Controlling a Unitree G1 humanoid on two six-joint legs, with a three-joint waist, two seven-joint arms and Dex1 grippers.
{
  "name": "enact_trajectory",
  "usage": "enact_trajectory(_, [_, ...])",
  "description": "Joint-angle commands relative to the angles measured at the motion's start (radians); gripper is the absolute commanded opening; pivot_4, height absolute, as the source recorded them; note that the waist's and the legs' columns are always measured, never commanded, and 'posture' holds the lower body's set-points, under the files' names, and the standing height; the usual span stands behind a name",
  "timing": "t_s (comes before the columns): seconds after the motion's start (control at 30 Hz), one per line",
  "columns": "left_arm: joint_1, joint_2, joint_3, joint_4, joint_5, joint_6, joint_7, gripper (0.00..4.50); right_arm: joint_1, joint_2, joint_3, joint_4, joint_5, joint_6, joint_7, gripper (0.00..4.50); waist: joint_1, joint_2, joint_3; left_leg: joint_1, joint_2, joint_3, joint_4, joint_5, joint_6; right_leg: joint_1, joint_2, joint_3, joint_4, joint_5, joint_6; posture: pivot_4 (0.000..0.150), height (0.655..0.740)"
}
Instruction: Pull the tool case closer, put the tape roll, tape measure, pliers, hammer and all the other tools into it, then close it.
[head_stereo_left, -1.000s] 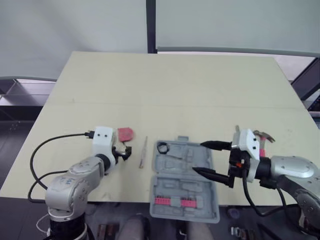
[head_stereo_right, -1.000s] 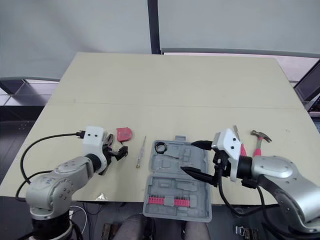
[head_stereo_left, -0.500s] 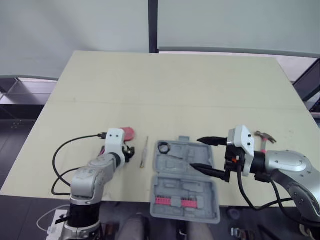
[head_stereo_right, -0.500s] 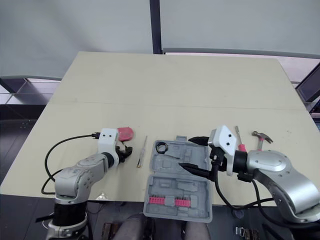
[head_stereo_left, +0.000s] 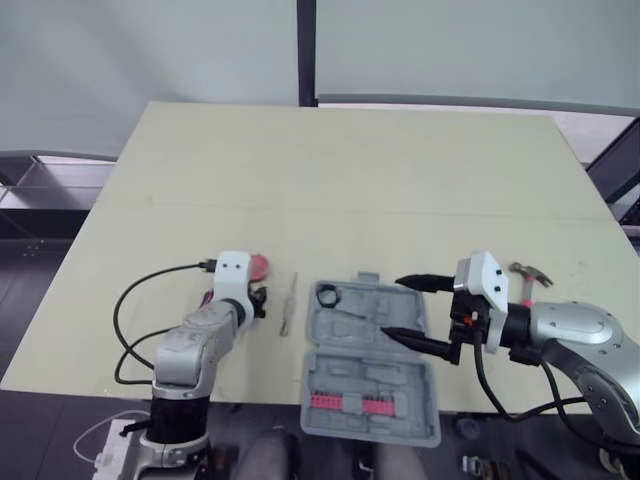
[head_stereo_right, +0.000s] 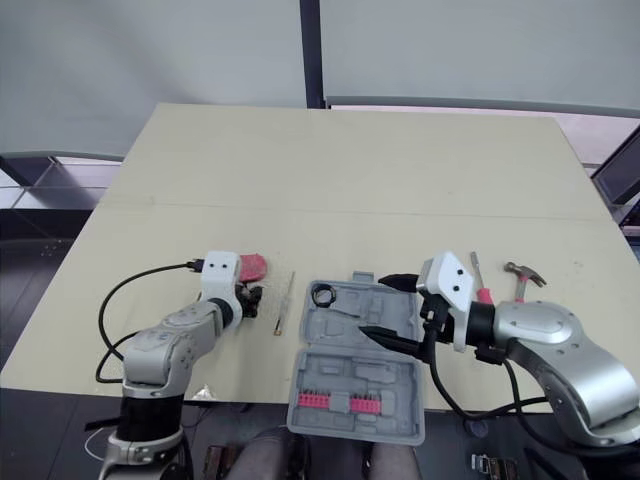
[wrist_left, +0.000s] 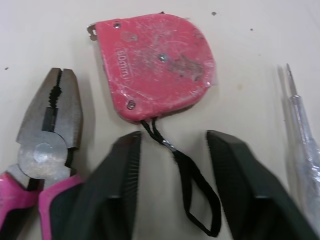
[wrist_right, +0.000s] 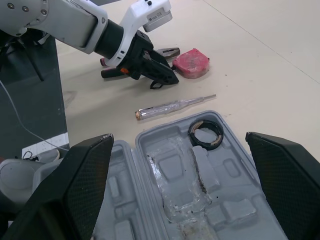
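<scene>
Centrally, on the table (head_stereo_left: 330, 180), the open tool case (head_stereo_left: 368, 362) lies partly under the right gripper (head_stereo_left: 392, 308), fingers wide apart; the left gripper (wrist_left: 172, 137), fingers apart beside the pliers (wrist_left: 47, 130), straddles the strap of the tape measure (wrist_left: 155, 65); a tape roll (wrist_right: 205, 133) sits in the case's far-left recess.

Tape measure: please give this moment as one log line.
left gripper: open, straddling tape measure strap | right gripper: open, above tool case | tape roll: in case
</scene>
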Motion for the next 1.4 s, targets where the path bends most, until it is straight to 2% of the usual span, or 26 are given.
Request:
enact_trajectory(0.03, [-0.001, -0.001, -0.008, 0.015, 0.012, -0.012, -0.015, 0.16, -0.009, -0.001, -0.011, -0.022, 0.007, -0.008, 0.002, 4.50, 0.001, 0.000, 0.000, 0.000, 0.000, 0.000, 0.000, 0.000, 0.000, 0.000, 0.000, 0.000, 0.000, 0.000, 0.000, 0.150, 0.7400])
enact_trajectory(0.07, [0.003, 0.006, -0.010, 0.014, 0.017, -0.012, -0.018, 0.03, -0.010, -0.002, -0.014, -0.023, 0.010, -0.006, 0.001, 4.50, 0.001, 0.000, 0.000, 0.000, 0.000, 0.000, 0.000, 0.000, 0.000, 0.000, 0.000, 0.000, 0.000, 0.000, 0.000, 0.150, 0.7400])
enact_trajectory(0.43, [0.213, 0.208, -0.078, -0.227, -0.040, 0.022, -0.229, 0.03, 0.012, -0.024, -0.025, -0.034, 0.034, 0.011, 0.030, 4.50, -0.005, 0.000, 0.000, 0.000, 0.000, -0.001, -0.001, 0.000, 0.000, 0.000, -0.001, 0.000, -0.001, 0.000, 0.000, 0.150, 0.7400])
enact_trajectory(0.67, [0.327, 0.365, -0.099, -0.376, -0.106, 0.027, -0.390, 0.03, 0.033, -0.092, -0.008, -0.030, 0.071, -0.010, 0.178, 4.50, -0.004, 0.000, 0.000, 0.000, 0.000, -0.003, -0.001, -0.001, -0.001, 0.001, -0.003, -0.001, -0.007, 0.000, 0.000, 0.150, 0.7400])
enact_trajectory(0.87, [0.474, 0.495, -0.067, -0.450, -0.125, -0.002, -0.472, 0.03, 0.053, -0.119, -0.020, 0.021, 0.015, -0.081, 0.249, 4.50, -0.006, 0.000, 0.000, 0.000, 0.001, -0.003, -0.002, -0.001, -0.001, 0.000, -0.003, -0.001, -0.007, -0.001, -0.002, 0.150, 0.7400])
enact_trajectory(1.1, [0.555, 0.541, -0.042, -0.455, -0.111, -0.038, -0.488, 0.03, 0.114, -0.139, -0.083, 0.036, -0.001, -0.118, 0.261, 4.50, -0.004, 0.001, 0.000, 0.000, 0.001, -0.004, -0.002, -0.002, -0.001, 0.000, -0.004, -0.001, -0.007, -0.001, -0.002, 0.150, 0.7400])
enact_trajectory(1.23, [0.551, 0.525, -0.028, -0.459, -0.133, -0.042, -0.494, 0.03, 0.141, -0.140, -0.098, 0.027, -0.012, -0.126, 0.256, 4.50, -0.005, 0.001, 0.000, 0.000, 0.001, -0.004, -0.002, -0.002, -0.001, 0.001, -0.004, -0.001, -0.008, -0.001, -0.002, 0.150, 0.7400])
enact_trajectory(1.33, [0.554, 0.542, 0.001, -0.488, -0.162, -0.020, -0.523, 0.95, 0.161, -0.143, -0.126, 0.020, -0.009, -0.129, 0.253, 4.50, -0.004, 0.001, 0.000, 0.000, 0.002, -0.004, -0.002, -0.002, -0.001, 0.000, -0.004, -0.001, -0.007, -0.001, -0.003, 0.150, 0.7400])
enact_trajectory(1.4, [0.556, 0.561, 0.074, -0.519, -0.217, 0.010, -0.576, 1.96, 0.179, -0.148, -0.163, 0.024, -0.009, -0.131, 0.255, 4.50, -0.004, 0.001, 0.000, 0.000, 0.002, -0.004, -0.002, -0.002, -0.001, 0.000, -0.004, -0.001, -0.007, -0.001, -0.003, 0.150, 0.7400])
